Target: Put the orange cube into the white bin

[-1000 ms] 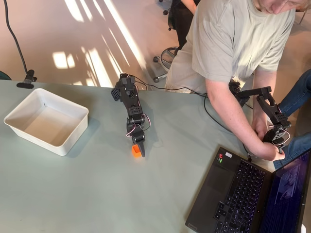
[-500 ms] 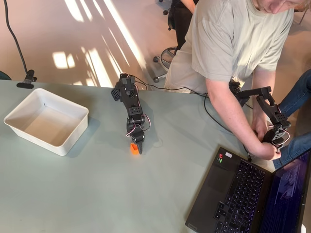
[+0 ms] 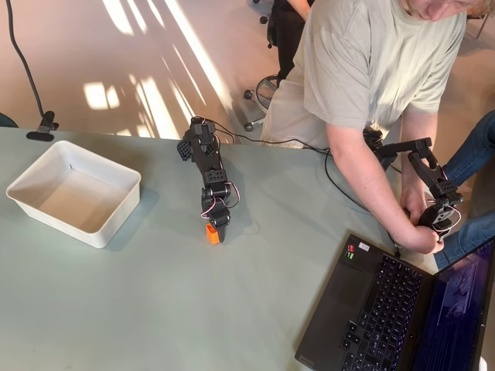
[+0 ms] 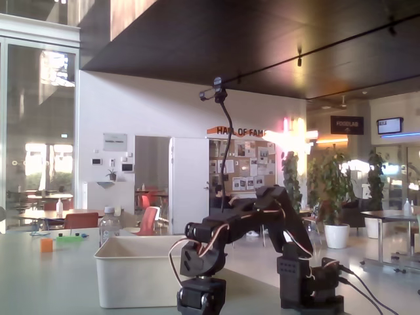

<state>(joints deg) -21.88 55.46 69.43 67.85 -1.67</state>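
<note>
In the overhead view the small orange cube (image 3: 212,233) sits between the fingers of my black gripper (image 3: 214,231), which points down and is shut on it, near the table's middle. The white bin (image 3: 73,192), a shallow rectangular tub with nothing inside, stands at the table's left, well apart from the cube. The fixed view shows my arm (image 4: 262,216) folded forward with the bin (image 4: 134,274) behind it; the fingertips and the cube are cut off by the bottom edge there.
A person leans over the table's right edge, hands near an open laptop (image 3: 387,309) at the front right. Cables (image 3: 271,141) run from my arm's base along the back edge. Far off in the fixed view lie a small orange block (image 4: 46,245) and a green item (image 4: 69,239).
The gripper has drawn back a little toward the arm's base and slightly left, and the orange cube has moved with it.
</note>
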